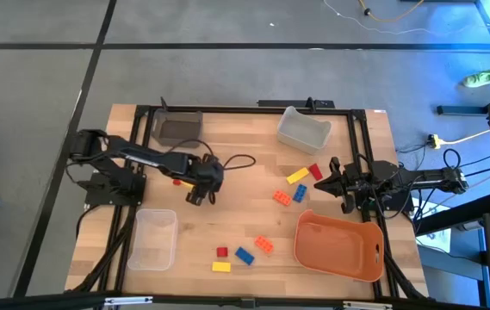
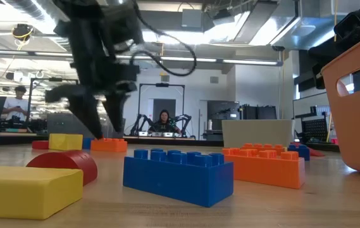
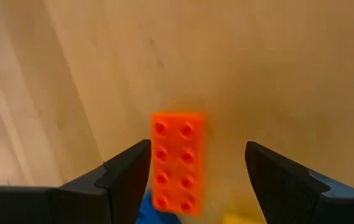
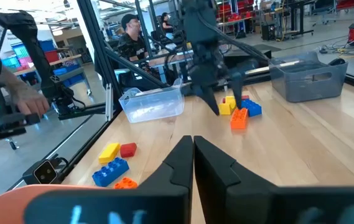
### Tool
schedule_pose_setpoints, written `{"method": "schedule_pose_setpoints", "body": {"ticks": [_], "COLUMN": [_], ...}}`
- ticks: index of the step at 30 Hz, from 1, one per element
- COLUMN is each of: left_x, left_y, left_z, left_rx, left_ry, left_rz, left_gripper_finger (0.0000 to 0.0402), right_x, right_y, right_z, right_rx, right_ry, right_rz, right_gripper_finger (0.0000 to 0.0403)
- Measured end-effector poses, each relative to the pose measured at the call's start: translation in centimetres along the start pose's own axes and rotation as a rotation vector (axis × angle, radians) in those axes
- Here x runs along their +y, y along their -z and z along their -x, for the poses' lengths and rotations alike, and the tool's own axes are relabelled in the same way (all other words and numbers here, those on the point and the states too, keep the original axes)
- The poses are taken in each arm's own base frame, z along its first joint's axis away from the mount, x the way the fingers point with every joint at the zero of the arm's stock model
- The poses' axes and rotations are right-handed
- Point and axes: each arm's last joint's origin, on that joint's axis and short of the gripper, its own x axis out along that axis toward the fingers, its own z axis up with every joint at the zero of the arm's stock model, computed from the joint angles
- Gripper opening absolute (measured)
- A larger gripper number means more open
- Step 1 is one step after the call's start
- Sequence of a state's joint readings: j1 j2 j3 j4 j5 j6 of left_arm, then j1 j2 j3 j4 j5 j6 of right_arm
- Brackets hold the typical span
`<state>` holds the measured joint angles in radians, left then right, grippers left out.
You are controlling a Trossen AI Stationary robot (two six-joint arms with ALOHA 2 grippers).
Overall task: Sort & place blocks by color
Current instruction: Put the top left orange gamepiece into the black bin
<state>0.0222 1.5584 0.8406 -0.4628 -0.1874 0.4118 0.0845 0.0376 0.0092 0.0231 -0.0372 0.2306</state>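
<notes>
Now left tool (image 3: pixel 192 171) spread, orange block (image 3: pixel 178 162) between

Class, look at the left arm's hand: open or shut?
Open. In the wrist view the left hand has its fingers apart on either side of the orange block, not touching it.

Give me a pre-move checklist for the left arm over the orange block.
1. Left end effector open: ok, jaws stand apart.
2. Orange block between the fingers: ok, it lies lengthwise in the gap, nearer one finger.
3. Block free of the fingers: ok, a gap shows on both sides.
4. Neighbours clear: not ok, a blue block and a yellow block sit close by.
5. Right end effector out of the way: ok, shut, beside the orange tray.
</notes>
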Motion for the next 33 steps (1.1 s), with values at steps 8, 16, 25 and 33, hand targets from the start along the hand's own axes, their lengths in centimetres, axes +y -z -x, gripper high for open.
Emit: {"method": "schedule_pose_setpoints", "body": {"ticks": [8, 16, 25, 33], "left_x": [1.2, 2.0, 2.3, 3.8], "left_y": [0.6, 1.3, 1.6, 0.2], "left_z": [-1.8, -2.6, -2.7, -1.0], "left_rx": [0.034, 0.019, 0.027, -0.025], "left_ry": [0.007, 0.12, 0.139, 0.068], "left_rz": [0.026, 0.036, 0.073, 0.155], "left_gripper_finger": [0.0253, 0.0252, 0.0192, 0.0127], "right_x": [0.0, 0.0, 0.0, 0.0], "right_y": [0.0, 0.0, 0.0, 0.0], "right_z": [0.0, 0.0, 0.0, 0.0], "right_rx": [0.0, -0.001, -0.001, -0.001], "right_ry": [0.001, 0.0, 0.0, 0.0], "right_rz": [0.001, 0.0, 0.001, 0.0], "right_gripper_finger": [0.0016, 0.0016, 0.0016, 0.0016]}}
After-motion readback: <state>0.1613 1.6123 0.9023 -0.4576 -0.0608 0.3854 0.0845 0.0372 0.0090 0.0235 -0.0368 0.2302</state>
